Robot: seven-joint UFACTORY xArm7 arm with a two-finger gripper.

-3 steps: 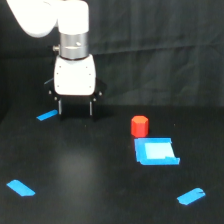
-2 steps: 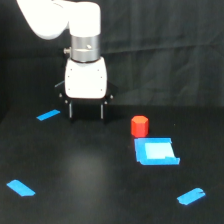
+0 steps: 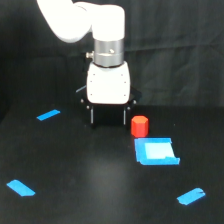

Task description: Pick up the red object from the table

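No legible text, labels, brand marks, numbers or signs anywhere in the exterior view. Plain unmarked surfaces on the white gripper [image 3: 108, 119] housing, the red object [image 3: 139, 126], the blue square patch [image 3: 156, 151], the blue tape strips [image 3: 48, 114] and the black table [image 3: 80, 170].

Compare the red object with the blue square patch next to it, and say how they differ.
The red object is bright red; the blue square patch is blue with a paler middle. The red object stands up as a stubby faceted block, while the patch lies flat. The red object looks smaller across than the patch. Both rest on the black table, close together.
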